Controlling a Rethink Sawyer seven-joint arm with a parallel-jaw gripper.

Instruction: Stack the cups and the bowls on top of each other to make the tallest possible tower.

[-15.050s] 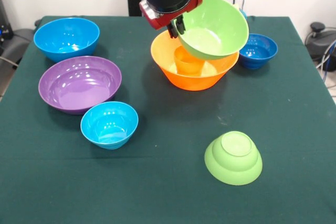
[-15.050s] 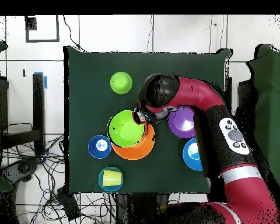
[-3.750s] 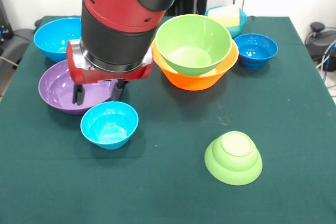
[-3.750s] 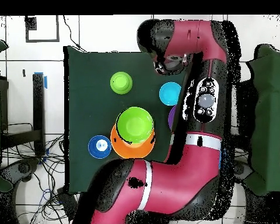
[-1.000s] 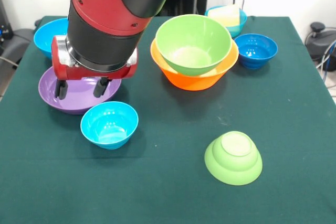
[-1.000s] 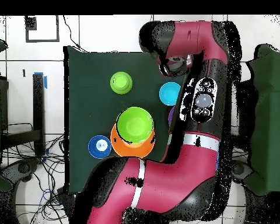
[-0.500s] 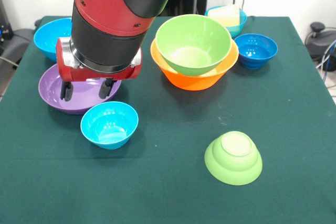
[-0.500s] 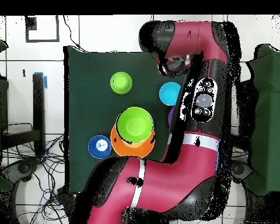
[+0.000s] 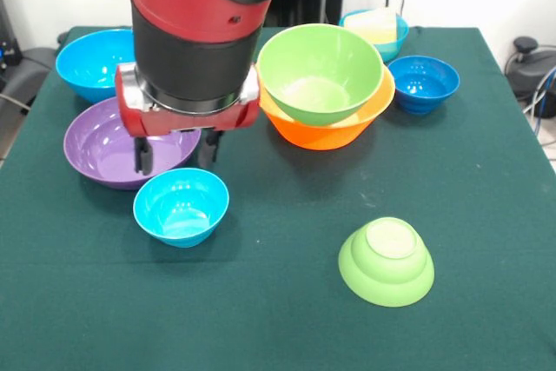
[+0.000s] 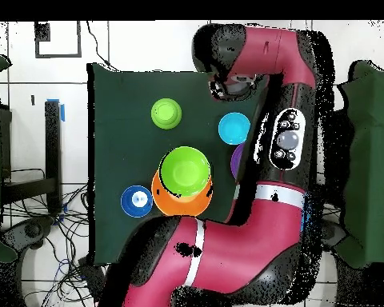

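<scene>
My gripper [image 9: 176, 152] hangs open and empty, its fingers [image 9: 142, 155] spread high above the table, in front of the large purple bowl [image 9: 109, 141]. It is just in front of a small light blue bowl [image 9: 181, 206]. The large lime green bowl [image 9: 321, 71] sits nested in the large orange bowl [image 9: 326, 132]; from above they show as the lime bowl [image 10: 185, 171] in the orange one [image 10: 178, 206]. A pale yellow cup [image 9: 375, 23] rests in a light blue bowl [image 9: 397, 34] at the back. A small lime green bowl [image 9: 387, 261] lies upside down in front.
A large blue bowl [image 9: 102, 60] stands at the back left and a small dark blue bowl [image 9: 423, 82] at the back right. In the overhead view my arm [image 10: 279, 152] covers most of the purple bowl [image 10: 235, 160] and the table's right side.
My gripper has shifted to the left in the front view, from over the large orange bowl to high up in front of the small light blue bowl, and has opened. The large lime green bowl it held now sits in the large orange bowl.
</scene>
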